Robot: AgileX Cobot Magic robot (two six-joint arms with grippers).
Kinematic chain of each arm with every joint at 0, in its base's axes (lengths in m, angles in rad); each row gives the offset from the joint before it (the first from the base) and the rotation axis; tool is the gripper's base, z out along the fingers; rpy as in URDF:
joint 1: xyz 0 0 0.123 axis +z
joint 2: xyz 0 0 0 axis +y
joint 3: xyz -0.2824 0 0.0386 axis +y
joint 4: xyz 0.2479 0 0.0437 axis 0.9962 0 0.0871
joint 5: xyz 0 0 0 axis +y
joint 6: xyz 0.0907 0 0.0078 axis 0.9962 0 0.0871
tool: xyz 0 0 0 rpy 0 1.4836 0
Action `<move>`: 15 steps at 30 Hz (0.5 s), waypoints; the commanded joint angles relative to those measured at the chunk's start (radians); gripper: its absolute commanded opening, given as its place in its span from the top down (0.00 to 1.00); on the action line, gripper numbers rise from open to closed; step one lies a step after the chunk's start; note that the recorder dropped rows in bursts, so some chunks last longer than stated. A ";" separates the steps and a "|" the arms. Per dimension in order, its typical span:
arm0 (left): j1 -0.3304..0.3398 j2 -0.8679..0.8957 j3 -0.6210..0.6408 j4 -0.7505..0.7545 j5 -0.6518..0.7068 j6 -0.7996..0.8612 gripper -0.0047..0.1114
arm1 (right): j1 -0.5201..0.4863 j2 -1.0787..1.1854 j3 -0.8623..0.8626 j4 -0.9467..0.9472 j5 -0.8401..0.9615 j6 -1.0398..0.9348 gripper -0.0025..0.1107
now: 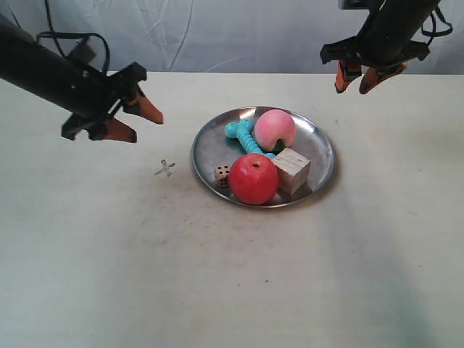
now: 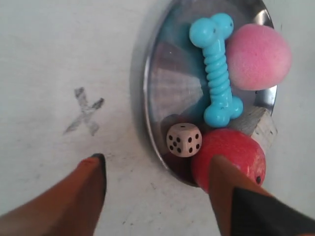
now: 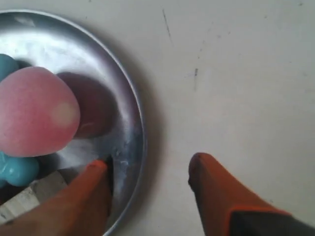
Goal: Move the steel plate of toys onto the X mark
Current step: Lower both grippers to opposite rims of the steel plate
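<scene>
The steel plate (image 1: pixel 217 141) lies mid-table and holds the red apple (image 1: pixel 254 178), pink peach (image 1: pixel 274 129), turquoise bone (image 1: pixel 245 138), wooden cube (image 1: pixel 291 170) and die (image 1: pixel 222 175). The X mark (image 1: pixel 165 168) is drawn on the table just beside the plate's edge nearest the die. My left gripper (image 1: pixel 143 127) hangs open above the table near the X mark (image 2: pixel 84 118), with nothing in it; its wrist view shows the die (image 2: pixel 183 140) and apple (image 2: pixel 231 152). My right gripper (image 1: pixel 354 87) hovers open, high above the plate's far side, over the rim (image 3: pixel 133 128) next to the peach (image 3: pixel 37 110).
A pale backdrop stands behind the table's far edge. Black cables trail from both arms. Nothing but the plate and the mark lies on the tabletop.
</scene>
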 commanded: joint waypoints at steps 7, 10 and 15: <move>-0.180 0.113 -0.043 -0.075 -0.165 0.022 0.44 | -0.076 0.092 -0.030 0.098 0.032 -0.026 0.53; -0.190 0.129 -0.056 -0.049 -0.172 0.002 0.44 | -0.131 0.109 -0.030 0.191 0.058 -0.058 0.53; -0.191 0.145 -0.058 0.031 -0.180 -0.057 0.44 | -0.191 0.133 -0.030 0.325 0.101 -0.157 0.53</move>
